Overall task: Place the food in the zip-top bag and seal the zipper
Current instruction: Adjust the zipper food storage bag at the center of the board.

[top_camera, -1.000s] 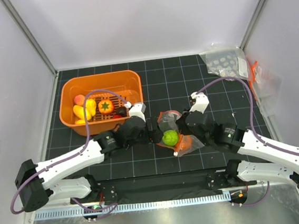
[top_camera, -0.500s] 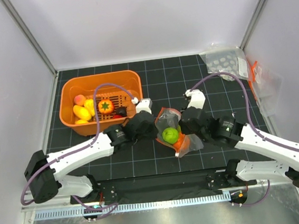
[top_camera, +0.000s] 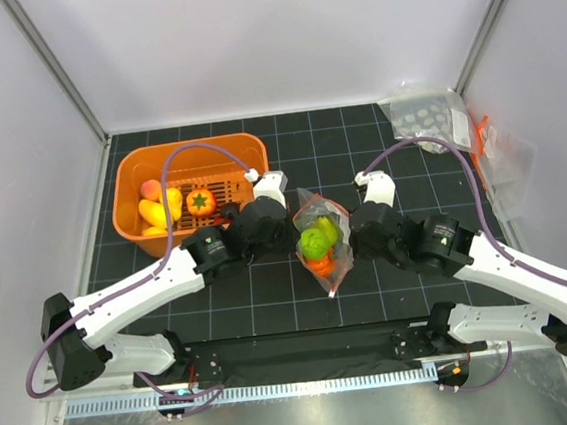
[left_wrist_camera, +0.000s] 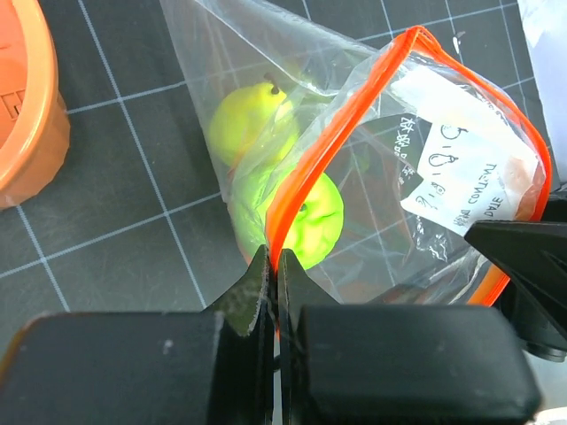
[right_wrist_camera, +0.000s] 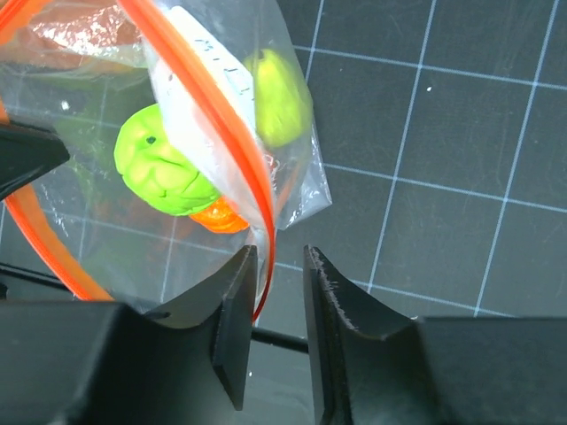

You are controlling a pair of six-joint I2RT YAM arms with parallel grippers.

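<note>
Holding the bag mouth open

Left gripper (left_wrist_camera: 272,266) is clamped on the zipper (left_wrist_camera: 337,124); right gripper (right_wrist_camera: 273,266) stands narrowly parted around the strip's other end. Green food (left_wrist_camera: 310,217) sits inside the zip-top bag (left_wrist_camera: 221,53), near the orange basket (top_camera: 187,144).

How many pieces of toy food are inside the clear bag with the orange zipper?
3: a bright green fruit in the middle of the zip-top bag, a yellow-green pear beside it, and an orange piece partly under it. Others may be hidden behind the label.
</note>
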